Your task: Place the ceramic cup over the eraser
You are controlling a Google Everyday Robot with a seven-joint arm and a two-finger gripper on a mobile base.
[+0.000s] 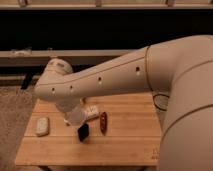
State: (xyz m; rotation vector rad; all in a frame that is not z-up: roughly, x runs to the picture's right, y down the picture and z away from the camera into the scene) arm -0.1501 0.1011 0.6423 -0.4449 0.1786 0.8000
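The eraser (83, 132), a small black block, lies on the wooden table (125, 142) left of centre. My big white arm (100, 82) sweeps across the view from the right and bends down at the table's left side. My gripper (75, 118) is at the arm's pale lower end, just up and left of the eraser, and it is shut. I cannot make out the ceramic cup as separate from that pale end, so I cannot tell whether it is held there.
A dark red elongated object (103, 122) lies right of the eraser. A white tube-shaped bottle (92, 112) lies behind it. A pale oblong pad (42, 126) sits near the left edge. Carpet lies to the left, and a dark bench runs behind the table.
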